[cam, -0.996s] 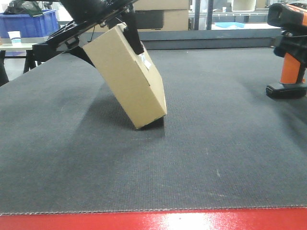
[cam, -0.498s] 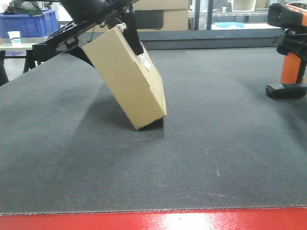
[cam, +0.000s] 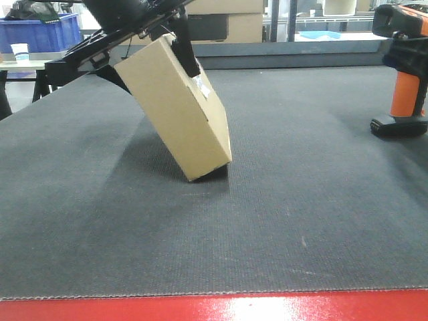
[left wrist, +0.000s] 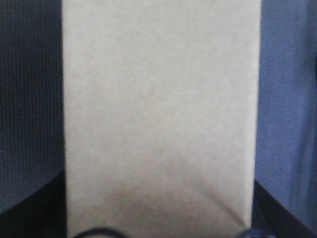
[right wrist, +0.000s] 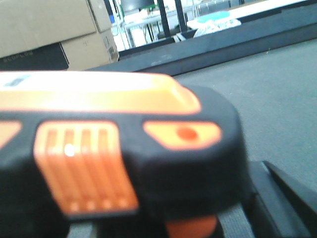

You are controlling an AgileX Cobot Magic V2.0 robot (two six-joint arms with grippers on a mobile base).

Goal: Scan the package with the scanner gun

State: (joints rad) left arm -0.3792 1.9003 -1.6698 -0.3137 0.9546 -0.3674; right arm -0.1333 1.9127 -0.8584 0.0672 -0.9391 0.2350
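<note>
Toward the table's far-left corner: the package is held tilted, its lower corner resting on the grey table and its top leaning toward the left edge.
Left gripper: the jaws are closed across the box's upper end. In the wrist view the plain cardboard face fills the frame between two dark tips.
Barcode label: a small white patch is seen on the narrow side turned toward the right edge.
Scanner gun: it is stood upright on its flat black foot at the table's right edge, well apart from the package and cut off by the frame.
Right gripper: it is pressed in close around the top of the orange handle. The jaws are still well open, and the gun is not yet gripped.
Step in hand: the package is judged to be presented for reading, while the gun is not yet lifted or aimed.
Next move: a firm hold on the handle is called for. The black head must then be swung toward the white label while the box is held steady.
</note>
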